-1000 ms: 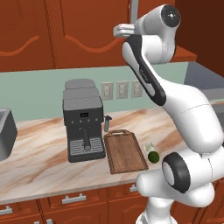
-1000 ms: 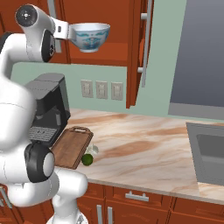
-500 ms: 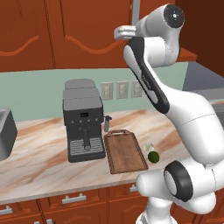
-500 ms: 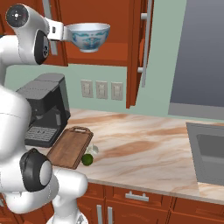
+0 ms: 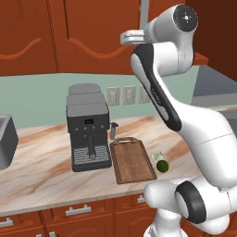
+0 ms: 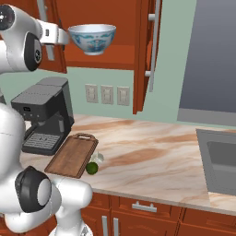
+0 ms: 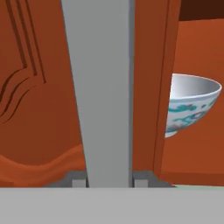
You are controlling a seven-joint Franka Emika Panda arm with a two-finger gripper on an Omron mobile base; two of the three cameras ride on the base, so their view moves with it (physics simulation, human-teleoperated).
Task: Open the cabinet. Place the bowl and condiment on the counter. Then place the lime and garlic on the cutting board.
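- The gripper (image 7: 109, 181) is up at the cabinet (image 5: 69, 37), its fingers clamped on a vertical silver bar handle (image 7: 103, 87) of one cabinet door; the hand view shows the handle running straight up between the two dark tips.
- In the right base view the right-hand cabinet door (image 6: 144, 50) stands swung open, edge-on to the camera, with its own silver handle (image 6: 154, 39) facing right.
- The bowl (image 6: 92, 38), white with blue-green pattern, sits inside the open cabinet on its shelf; in the hand view the bowl (image 7: 190, 105) shows just past the edge of the door being held.
- The cutting board (image 5: 133, 159) lies flat on the counter (image 5: 41, 171), just right of the black coffee machine (image 5: 88, 127).
- The lime (image 5: 162, 165) rests on the counter just beside the board's right edge, off the board.
- The garlic (image 5: 158, 156) sits right behind the lime, touching or nearly touching it, also off the board.
- A sink (image 6: 221, 161) is set into the counter at the far right of the right base view.
- Three wall outlets (image 6: 107, 94) sit on the green backsplash.
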